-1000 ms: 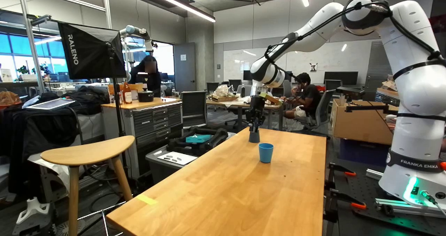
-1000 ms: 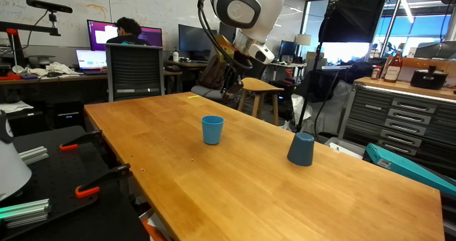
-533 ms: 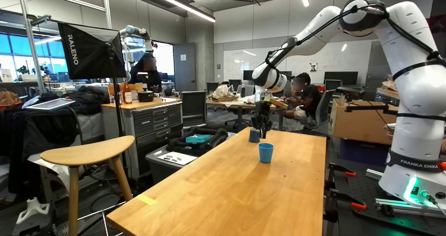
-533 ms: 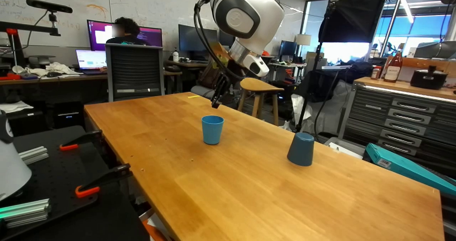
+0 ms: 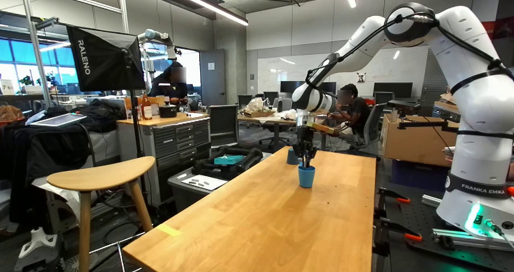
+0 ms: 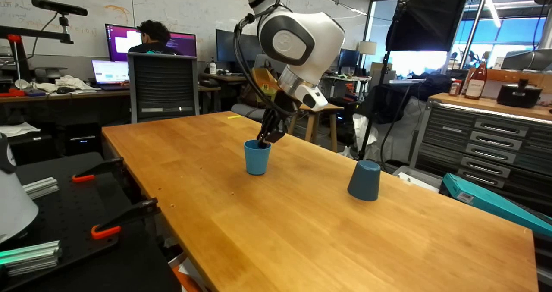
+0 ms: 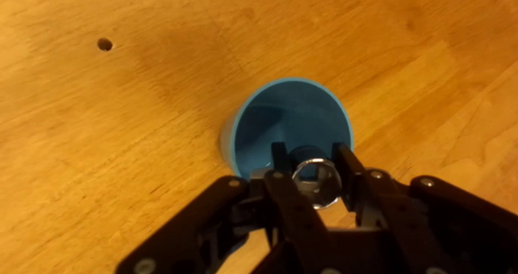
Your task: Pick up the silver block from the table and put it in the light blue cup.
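Gripper (image 7: 311,156) nearest the lens in wrist view: clamped, it appears, on the silver block (image 7: 317,183), narrowed to its width. Next, the light blue cup (image 6: 257,161), upright on the desk (image 6: 302,240); block held at its mouth, whether below the rim cannot tell. Farther off, in an exterior view, an upturned darker cup (image 5: 292,157). Judged progress: pick-up and carry done; release and retreat left

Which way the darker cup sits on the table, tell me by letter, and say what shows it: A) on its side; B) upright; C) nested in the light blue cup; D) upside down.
D: in an exterior view the darker cup shows a closed base on top, with its sides flaring outward below.
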`<move>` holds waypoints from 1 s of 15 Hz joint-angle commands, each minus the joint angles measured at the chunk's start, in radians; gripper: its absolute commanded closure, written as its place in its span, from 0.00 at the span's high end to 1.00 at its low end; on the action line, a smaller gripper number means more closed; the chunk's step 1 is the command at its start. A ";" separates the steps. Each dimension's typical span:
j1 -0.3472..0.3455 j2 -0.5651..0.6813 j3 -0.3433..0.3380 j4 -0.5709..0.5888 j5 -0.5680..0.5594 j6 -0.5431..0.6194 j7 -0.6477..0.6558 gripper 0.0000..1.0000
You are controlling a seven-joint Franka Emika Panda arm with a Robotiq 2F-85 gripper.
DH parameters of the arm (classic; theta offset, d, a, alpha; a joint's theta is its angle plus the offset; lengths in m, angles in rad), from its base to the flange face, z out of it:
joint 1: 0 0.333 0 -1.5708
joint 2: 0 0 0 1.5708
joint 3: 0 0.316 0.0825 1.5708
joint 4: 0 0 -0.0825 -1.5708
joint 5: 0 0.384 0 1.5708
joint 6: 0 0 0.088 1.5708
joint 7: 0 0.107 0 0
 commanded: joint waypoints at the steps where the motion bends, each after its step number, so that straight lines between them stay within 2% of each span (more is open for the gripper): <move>1: 0.009 0.010 -0.006 -0.003 0.013 0.021 0.002 0.23; 2: 0.009 0.012 -0.006 -0.002 0.012 0.018 0.004 0.50; 4: 0.010 0.011 -0.006 -0.002 0.006 0.014 0.005 0.63; 5: 0.011 0.003 -0.005 -0.005 0.000 0.010 0.000 0.20; 6: 0.011 -0.004 -0.003 -0.005 0.002 0.005 -0.004 0.26; 7: 0.010 -0.009 -0.002 -0.004 0.004 -0.002 -0.005 0.25; 10: 0.010 -0.041 0.004 -0.005 0.009 -0.013 -0.015 0.01; 13: 0.013 -0.096 0.009 -0.006 0.006 -0.028 -0.038 0.00; 14: 0.019 -0.120 0.009 -0.006 -0.009 -0.035 -0.054 0.21; 15: 0.023 -0.146 0.008 -0.008 -0.018 -0.041 -0.071 0.27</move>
